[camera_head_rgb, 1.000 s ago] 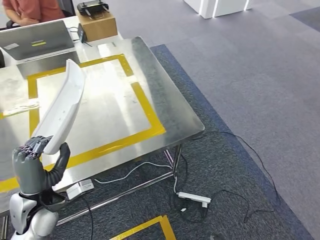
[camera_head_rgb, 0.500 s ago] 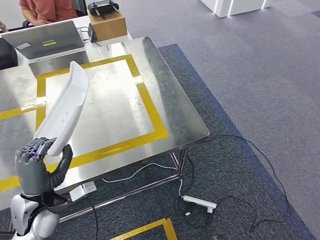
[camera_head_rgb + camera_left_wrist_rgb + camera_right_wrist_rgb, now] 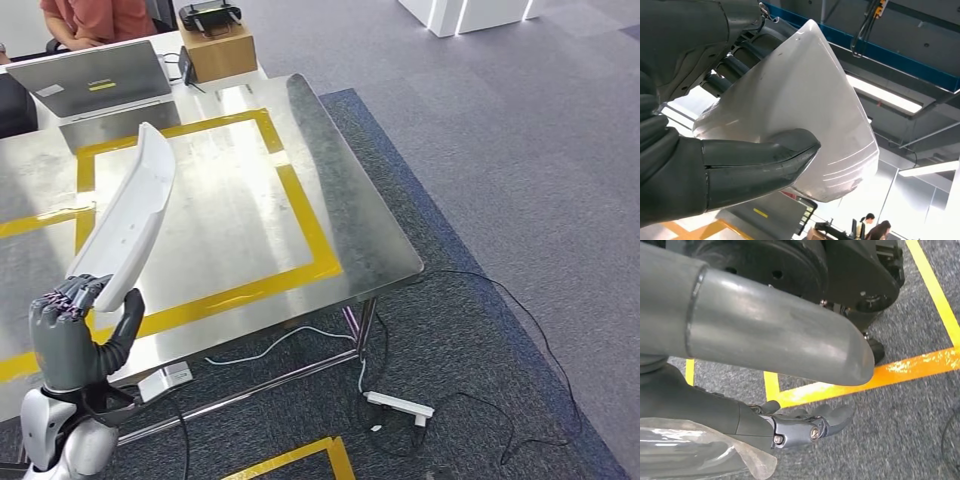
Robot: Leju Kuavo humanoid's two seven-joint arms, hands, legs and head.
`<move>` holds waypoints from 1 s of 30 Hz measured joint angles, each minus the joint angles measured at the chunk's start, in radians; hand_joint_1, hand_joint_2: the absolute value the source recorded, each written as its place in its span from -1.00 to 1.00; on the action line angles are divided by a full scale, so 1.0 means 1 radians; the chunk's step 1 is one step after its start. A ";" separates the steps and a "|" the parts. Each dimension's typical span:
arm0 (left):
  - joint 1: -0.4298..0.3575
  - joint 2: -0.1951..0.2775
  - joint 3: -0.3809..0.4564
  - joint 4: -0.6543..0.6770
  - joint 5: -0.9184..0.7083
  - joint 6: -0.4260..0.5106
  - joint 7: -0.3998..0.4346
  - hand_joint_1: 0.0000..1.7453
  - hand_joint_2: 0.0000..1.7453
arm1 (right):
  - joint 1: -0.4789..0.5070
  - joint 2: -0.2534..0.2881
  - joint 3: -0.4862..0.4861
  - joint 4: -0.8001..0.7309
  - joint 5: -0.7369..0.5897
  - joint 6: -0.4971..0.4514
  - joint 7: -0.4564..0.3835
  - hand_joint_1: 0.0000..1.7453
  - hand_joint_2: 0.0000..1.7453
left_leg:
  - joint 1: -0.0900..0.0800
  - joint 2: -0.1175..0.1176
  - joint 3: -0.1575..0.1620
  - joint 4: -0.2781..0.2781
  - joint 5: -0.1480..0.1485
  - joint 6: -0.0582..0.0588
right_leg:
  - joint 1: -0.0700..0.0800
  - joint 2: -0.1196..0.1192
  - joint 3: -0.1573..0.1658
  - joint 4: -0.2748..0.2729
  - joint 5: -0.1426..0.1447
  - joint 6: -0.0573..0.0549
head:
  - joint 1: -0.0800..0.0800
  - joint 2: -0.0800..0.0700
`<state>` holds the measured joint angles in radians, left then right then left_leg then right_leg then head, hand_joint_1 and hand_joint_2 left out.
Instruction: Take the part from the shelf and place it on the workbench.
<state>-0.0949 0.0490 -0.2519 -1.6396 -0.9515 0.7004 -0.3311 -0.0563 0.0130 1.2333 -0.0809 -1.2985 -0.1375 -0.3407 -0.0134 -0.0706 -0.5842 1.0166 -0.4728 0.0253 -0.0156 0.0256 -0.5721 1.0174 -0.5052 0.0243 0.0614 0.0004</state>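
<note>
Left robot hand grips lower end of white part, part rising above workbench.

Worktop inside yellow tape frame bare, free for passage; laptop and cardboard box block far edge, 11–12 o'clock.

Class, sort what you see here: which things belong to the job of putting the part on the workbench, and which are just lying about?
Belong to the job:
white part
left hand gripping its lower end
steel workbench with yellow tape outline

Just lying about:
laptop
cardboard box
power strip and cables on the carpet
person seated behind the bench
</note>
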 joint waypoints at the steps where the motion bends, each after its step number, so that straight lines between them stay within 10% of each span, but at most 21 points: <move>1: 0.000 0.000 0.000 0.000 0.000 0.000 0.001 1.00 1.00 | 0.000 0.000 0.000 0.000 0.000 0.001 0.000 -1.00 -1.00 | 0.000 0.000 0.000 0.000 0.000 0.000 | 0.000 0.000 0.000 -0.001 0.000 0.000 | 0.000 0.000; 14: -0.045 0.021 0.037 0.062 -0.190 0.000 0.135 1.00 1.00 | 0.003 0.000 0.014 -0.001 -0.006 0.007 0.019 -1.00 -1.00 | 0.000 0.000 0.000 0.000 0.000 0.000 | -0.001 0.000 0.002 -0.004 0.001 0.001 | 0.000 0.000; 25: -0.055 0.033 0.050 0.100 -0.033 0.000 0.099 1.00 1.00 | 0.002 0.000 0.029 -0.003 -0.005 0.000 0.015 -1.00 -1.00 | 0.000 0.000 0.000 0.000 0.000 0.000 | -0.001 0.000 0.002 -0.004 0.001 0.001 | 0.000 0.000; 30: -0.053 0.039 0.040 0.090 0.000 0.000 0.081 1.00 1.00 | 0.001 0.001 0.038 -0.005 -0.005 -0.003 0.013 -1.00 -1.00 | -0.001 0.004 0.017 -0.025 0.008 0.025 | -0.004 -0.002 0.011 -0.021 0.005 0.019 | -0.001 0.000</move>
<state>-0.1480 0.0883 -0.2117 -1.5494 -0.9516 0.7007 -0.2504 -0.0551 0.0136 1.2714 -0.0857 -1.3036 -0.1409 -0.3279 -0.0139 -0.0668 -0.5670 0.9914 -0.4645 0.0501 -0.0196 0.0237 -0.5609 0.9964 -0.5002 0.0437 0.0605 0.0003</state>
